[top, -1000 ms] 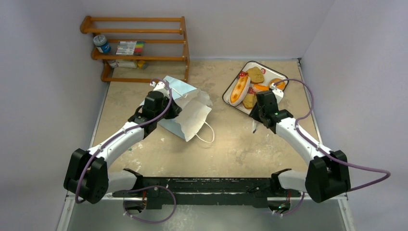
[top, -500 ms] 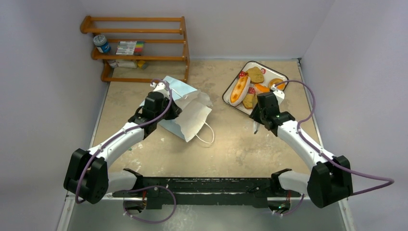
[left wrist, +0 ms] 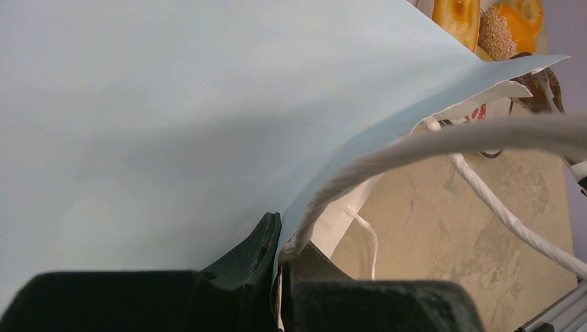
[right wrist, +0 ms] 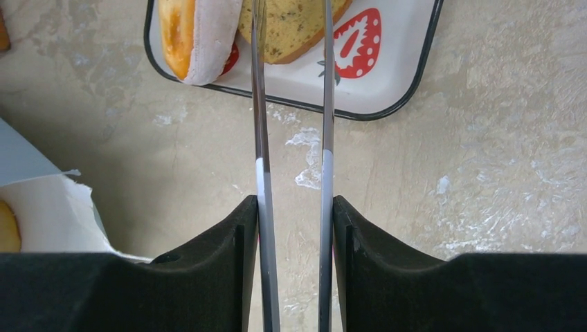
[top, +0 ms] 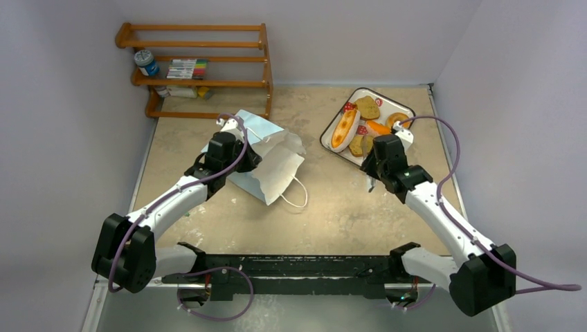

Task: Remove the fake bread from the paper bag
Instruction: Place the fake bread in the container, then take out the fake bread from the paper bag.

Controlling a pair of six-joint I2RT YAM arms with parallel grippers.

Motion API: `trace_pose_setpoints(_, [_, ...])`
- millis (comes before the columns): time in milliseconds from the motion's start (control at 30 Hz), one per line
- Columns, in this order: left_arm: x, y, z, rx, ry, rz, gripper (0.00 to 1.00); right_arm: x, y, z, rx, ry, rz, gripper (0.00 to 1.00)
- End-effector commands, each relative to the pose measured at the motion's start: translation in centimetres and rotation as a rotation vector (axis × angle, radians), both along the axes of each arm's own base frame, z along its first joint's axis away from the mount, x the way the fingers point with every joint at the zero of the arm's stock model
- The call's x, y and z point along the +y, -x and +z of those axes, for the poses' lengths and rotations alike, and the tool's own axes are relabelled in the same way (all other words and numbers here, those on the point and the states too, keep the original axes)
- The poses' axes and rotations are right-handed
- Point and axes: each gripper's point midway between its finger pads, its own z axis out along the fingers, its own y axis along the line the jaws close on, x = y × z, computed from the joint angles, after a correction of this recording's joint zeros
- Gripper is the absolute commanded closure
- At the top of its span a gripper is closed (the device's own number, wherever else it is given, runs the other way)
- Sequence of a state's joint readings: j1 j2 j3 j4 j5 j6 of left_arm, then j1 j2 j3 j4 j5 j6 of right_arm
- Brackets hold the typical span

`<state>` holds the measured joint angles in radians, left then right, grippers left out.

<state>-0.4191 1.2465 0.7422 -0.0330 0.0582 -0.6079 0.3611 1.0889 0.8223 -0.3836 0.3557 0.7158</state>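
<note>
We note paper bag (top: 266,155) on its side, bench (top: 332,207) left of centre: light blue outside, white inside, crumpled mouth facing right, white cord handle (top: 297,194) loose on bench. Left tool (left wrist: 282,238) pinches its blue edge. Fake bread lies on tray (right wrist: 387,76), well apart from bag: long pale roll (top: 344,129) with orange centre, far slice (top: 367,107), near slice (top: 358,144), ring doughnut (top: 396,119).

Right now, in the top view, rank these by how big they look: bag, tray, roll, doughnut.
Largest to smallest:
1. bag, though the left arm covers part of it
2. tray
3. roll
4. doughnut, partly behind the cable but clearly smallest
</note>
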Motion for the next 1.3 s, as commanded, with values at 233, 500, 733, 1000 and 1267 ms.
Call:
trace_pose_setpoints(233, [-0.7, 0.1, 1.8, -0.054, 0.001, -0.082, 1.0, 6.1, 2.7, 7.0, -0.158, -0.085, 0.174, 0.59])
trace_pose_setpoints(500, [0.0, 0.9, 1.0, -0.03, -0.042, -0.09, 1.0, 10.7, 7.2, 8.2, -0.162, -0.135, 0.403, 0.6])
trace_pose_setpoints(733, [0.6, 0.6, 0.6, -0.022, -0.081, -0.072, 1.0, 11.3, 10.3, 8.6, -0.156, -0.129, 0.541, 0.59])
trace_pose_setpoints(1000, [0.3, -0.1, -0.8, 0.026, -0.143, -0.118, 1.0, 14.5, 12.6, 8.3, -0.152, -0.192, 0.74, 0.59])
trace_pose_setpoints(1267, [-0.8, -1.1, -1.7, 0.067, -0.147, -0.158, 1.0, 18.1, 14.0, 6.2, -0.143, -0.243, 0.869, 0.59])
